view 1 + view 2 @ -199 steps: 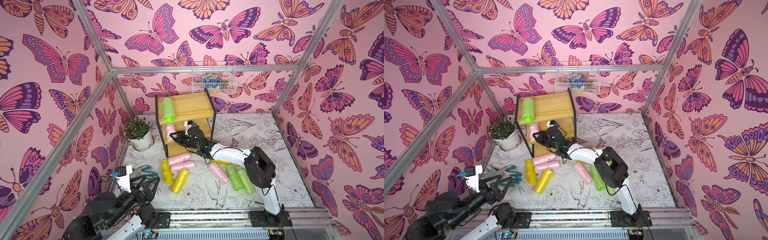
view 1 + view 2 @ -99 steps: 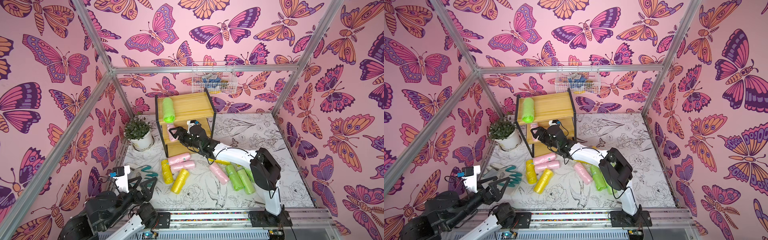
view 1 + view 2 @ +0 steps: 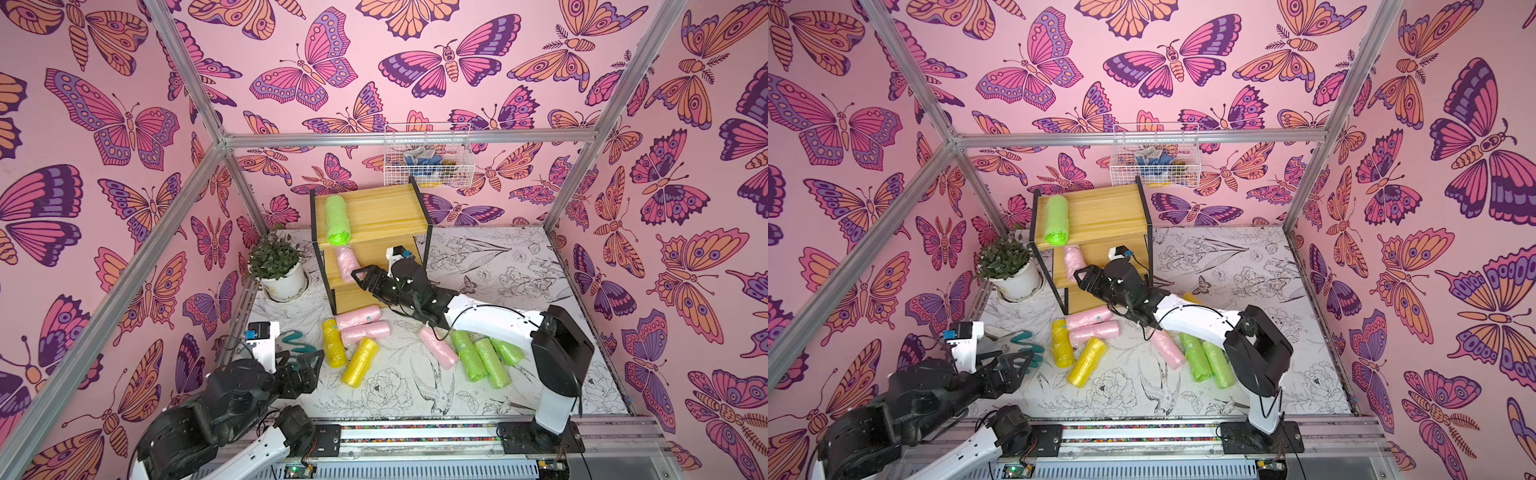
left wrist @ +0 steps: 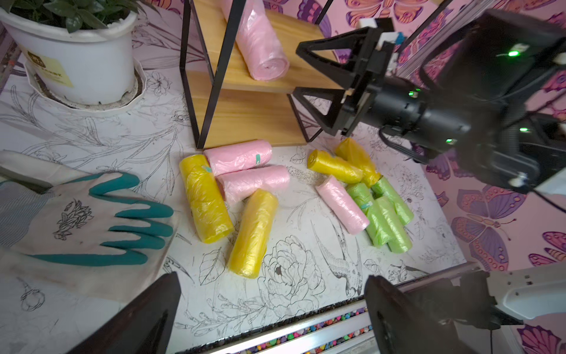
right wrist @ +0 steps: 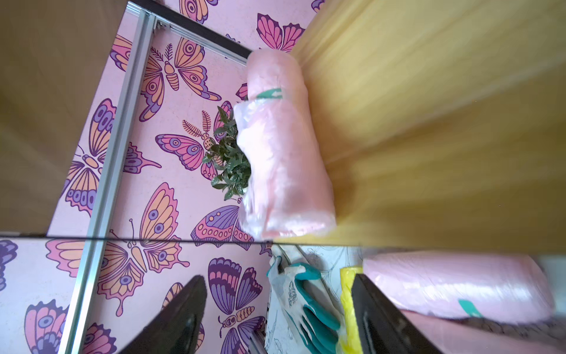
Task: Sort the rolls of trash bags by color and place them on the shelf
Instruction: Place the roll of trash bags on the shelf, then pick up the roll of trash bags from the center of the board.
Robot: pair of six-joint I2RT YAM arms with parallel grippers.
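The right gripper (image 3: pixel 360 279) stands with its jaws apart and nothing between them. It is level with the middle tier of the shelf (image 3: pixel 386 208), just beside a pink roll (image 3: pixel 347 264) that lies on that board near its left end. The left wrist view shows a clear gap between the roll and the fingers (image 4: pixel 318 49). On the top tier a green roll (image 3: pixel 337 220) lies along the left edge. On the worktop (image 3: pixel 498 270) in front of the shelf, two more pink rolls (image 3: pixel 358 316) lie side by side and touching, with two yellow rolls (image 3: pixel 333 343) against them. Further right, a fourth pink roll (image 3: pixel 438 353) lies against three green rolls (image 3: pixel 478 361) packed together beside the right arm. The left wrist view shows two further yellow rolls (image 4: pixel 333 167) just behind them, below that arm. The left gripper (image 3: pixel 301 361) hovers wide open and empty over the front left of the worktop, near a white and teal glove (image 4: pixel 92 220).
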